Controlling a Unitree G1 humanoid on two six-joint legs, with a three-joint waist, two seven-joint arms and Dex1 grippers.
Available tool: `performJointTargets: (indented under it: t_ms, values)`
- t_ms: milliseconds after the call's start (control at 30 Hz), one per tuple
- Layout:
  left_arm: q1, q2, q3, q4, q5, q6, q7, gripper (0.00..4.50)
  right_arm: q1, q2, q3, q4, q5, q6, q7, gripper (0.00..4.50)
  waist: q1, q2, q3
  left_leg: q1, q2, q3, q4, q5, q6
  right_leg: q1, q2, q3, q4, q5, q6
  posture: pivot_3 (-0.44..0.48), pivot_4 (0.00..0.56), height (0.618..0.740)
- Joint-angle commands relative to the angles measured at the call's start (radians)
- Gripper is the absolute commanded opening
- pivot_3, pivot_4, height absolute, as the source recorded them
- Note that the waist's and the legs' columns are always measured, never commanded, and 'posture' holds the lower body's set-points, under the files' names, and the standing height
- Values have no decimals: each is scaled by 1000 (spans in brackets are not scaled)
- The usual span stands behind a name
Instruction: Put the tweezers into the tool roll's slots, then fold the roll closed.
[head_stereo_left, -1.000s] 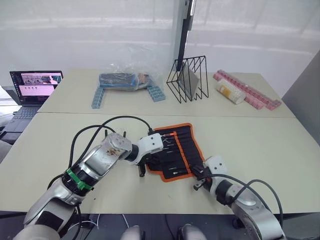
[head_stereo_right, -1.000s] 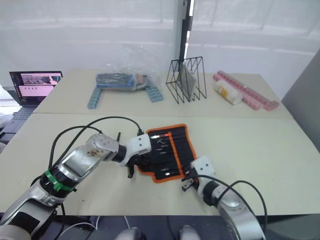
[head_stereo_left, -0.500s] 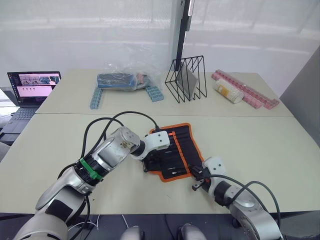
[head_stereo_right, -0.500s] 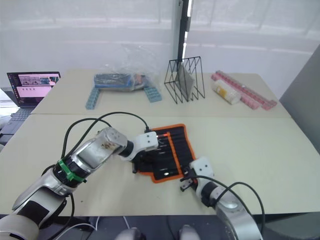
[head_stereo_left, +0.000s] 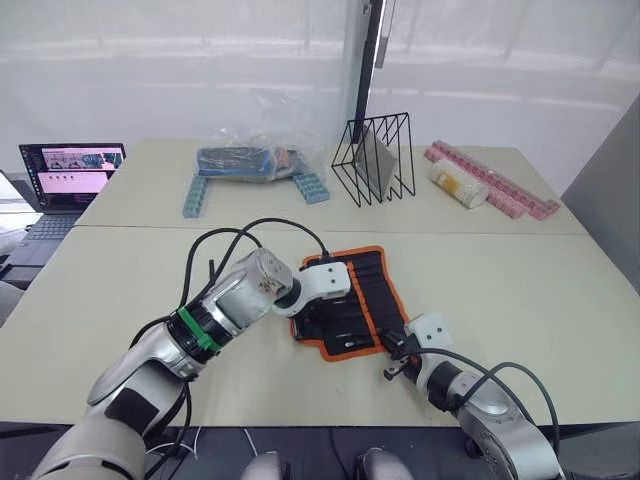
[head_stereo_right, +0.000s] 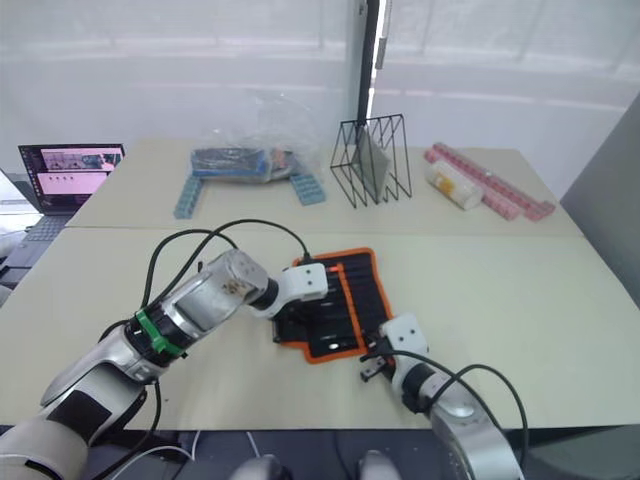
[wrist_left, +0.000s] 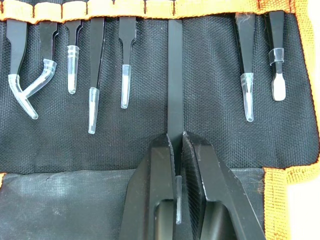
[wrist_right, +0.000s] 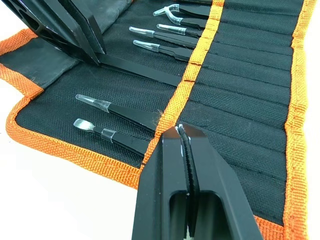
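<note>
Nearly done, by my reading: the roll (head_stereo_left: 352, 304) lies open, seven tweezers (wrist_left: 124, 75) sit in its slots (wrist_left: 70, 10), the left gripper (wrist_left: 176, 150) pinches an eighth (wrist_left: 175, 80) partly in, the right gripper (wrist_right: 183, 145) rests closed and empty at the roll's edge, and folding remains.

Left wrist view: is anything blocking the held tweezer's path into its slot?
Nothing visible does. The left gripper is shut on the tweezer, whose upper end already sits in its slot under the orange band, with neighbouring tweezers lying apart on both sides.
</note>
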Motion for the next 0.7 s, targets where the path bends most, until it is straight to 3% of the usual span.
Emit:
performJointTargets:
  t_ms: [33, 700]
  values:
    - [-32, -13, 2, 3, 26, -22, 4, 8, 22, 5, 39, 40, -3, 29, 11, 0, 0, 0, 0, 0, 0, 0, 1, 0, 0, 0, 0, 0, 0, 0, 0, 0, 150, 722]
    - [-64, 18, 13, 2, 52, -58, -53, 8, 17, 18, 50, 46, -8, 28, 10, 0, -8, 0, 0, -2, 1, 0, 5, -1, 2, 0, 2, 0, 1, 0, 0, 0, 150, 722]
